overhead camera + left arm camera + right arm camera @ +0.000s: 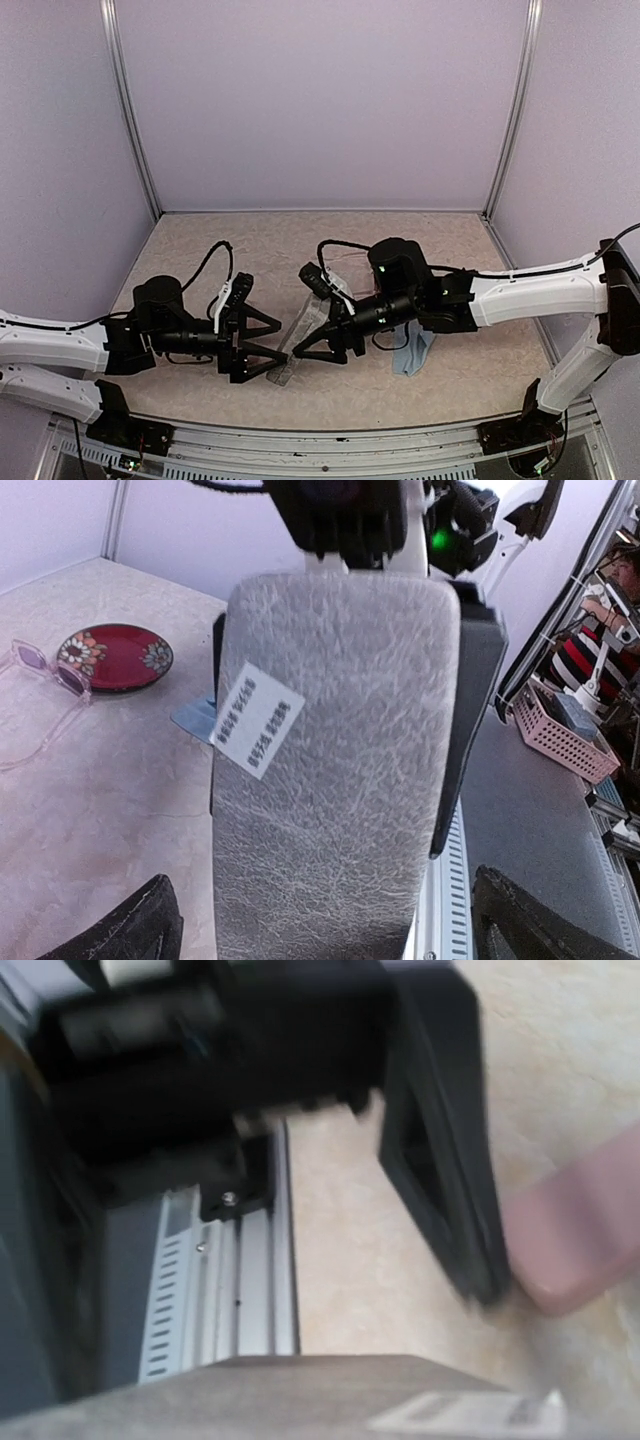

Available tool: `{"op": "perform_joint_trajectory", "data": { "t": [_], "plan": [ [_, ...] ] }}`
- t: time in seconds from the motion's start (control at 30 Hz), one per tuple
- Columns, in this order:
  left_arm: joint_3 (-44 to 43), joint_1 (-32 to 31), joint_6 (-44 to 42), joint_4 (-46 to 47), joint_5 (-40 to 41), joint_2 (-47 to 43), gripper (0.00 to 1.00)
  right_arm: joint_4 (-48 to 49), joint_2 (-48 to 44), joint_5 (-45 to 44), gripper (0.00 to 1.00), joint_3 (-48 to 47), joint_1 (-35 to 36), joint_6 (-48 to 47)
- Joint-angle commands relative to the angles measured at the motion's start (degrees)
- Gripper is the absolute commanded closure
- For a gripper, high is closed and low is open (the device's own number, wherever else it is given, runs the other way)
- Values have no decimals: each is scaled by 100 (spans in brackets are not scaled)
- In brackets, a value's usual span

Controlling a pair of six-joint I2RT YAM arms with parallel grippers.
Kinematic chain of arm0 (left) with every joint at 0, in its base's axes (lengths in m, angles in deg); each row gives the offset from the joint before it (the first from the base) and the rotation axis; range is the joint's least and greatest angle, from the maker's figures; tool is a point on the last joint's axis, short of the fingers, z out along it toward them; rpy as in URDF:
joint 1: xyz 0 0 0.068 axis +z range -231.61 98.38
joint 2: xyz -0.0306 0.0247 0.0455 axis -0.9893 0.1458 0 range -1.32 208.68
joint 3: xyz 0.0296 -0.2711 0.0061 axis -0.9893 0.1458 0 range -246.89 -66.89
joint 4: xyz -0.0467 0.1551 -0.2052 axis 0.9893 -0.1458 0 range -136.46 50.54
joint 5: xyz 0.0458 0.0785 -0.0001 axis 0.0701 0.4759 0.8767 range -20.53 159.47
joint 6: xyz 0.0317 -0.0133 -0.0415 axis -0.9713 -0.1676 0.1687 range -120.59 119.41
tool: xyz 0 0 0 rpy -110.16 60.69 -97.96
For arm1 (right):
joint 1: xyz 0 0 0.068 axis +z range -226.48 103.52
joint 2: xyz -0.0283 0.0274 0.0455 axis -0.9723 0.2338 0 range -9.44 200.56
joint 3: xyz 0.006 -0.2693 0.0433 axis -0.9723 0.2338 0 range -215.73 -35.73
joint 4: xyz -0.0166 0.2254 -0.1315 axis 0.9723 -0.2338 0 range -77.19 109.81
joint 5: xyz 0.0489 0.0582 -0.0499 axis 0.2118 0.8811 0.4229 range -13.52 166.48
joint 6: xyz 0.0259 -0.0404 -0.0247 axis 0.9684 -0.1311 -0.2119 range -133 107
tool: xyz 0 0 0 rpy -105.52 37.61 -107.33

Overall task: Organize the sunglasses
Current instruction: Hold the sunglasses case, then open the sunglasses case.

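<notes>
Sunglasses (68, 680) first: only the pale pair shows. It lies flat on the bench (120, 810), well apart from the grey case (340, 780) and just beside a red dish (115, 657). In the left wrist view it sits far off to the left, with the lenses at the far end. Its 2 slim arms are unfolded and run back toward that view's left edge.

The left hand (272, 342) is spread wide. Its fingers (135, 930) stand either side of the case's near end with a gap on both sides, so it's gripping nothing. The right hand (312, 325) is at the case's far end, but its own view is a blur and I can't tell if it's clamped on.

My guess is the left hand is the free one, so it'd need to swing sideways and come in across those long arms. Can't see the red pair anywhere, and I can't pick out the pale pair overhead.
</notes>
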Motion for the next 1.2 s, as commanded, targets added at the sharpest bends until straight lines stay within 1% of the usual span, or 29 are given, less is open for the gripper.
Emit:
{"op": "perform_joint_trajectory", "data": {
  "t": [0.0, 0.13, 0.33, 0.47, 0.53, 0.63, 0.83, 1.03, 1.07, 1.17],
  "plan": [
    [-260, -356, -515, -400, 393, 269, 1, -125, -136, 481, 61, -311, -41, -281],
    [-355, -436, -564, -375, 342, 475, 2, -243, -45, 672, 62, -445, -33, -359],
    [-408, -412, -561, -300, 39, 541, 19, -372, -7, 751, 63, -443, -41, -503],
    [-397, -392, -474, -195, -194, 624, 26, -585, 55, 742, 64, -505, -39, -672],
    [-395, -385, -427, -104, -310, 677, 32, -664, 77, 770, 64, -527, -40, -752],
    [-376, -376, -332, 67, -480, 736, 41, -830, 96, 793, 65, -562, -41, -927],
    [-227, -234, 6, 444, -750, 686, 68, -1059, -52, 802, 65, -395, -144, -1258],
    [-85, -217, 232, 601, -732, 378, 97, -951, -191, 825, 57, -140, -485, -1158],
    [-72, -223, 252, 604, -704, 319, 100, -922, -198, 791, 57, -104, -539, -1109],
    [-24, -233, 292, 641, -644, 173, 100, -844, -186, 707, 55, -69, -662, -917]
  ]
}}
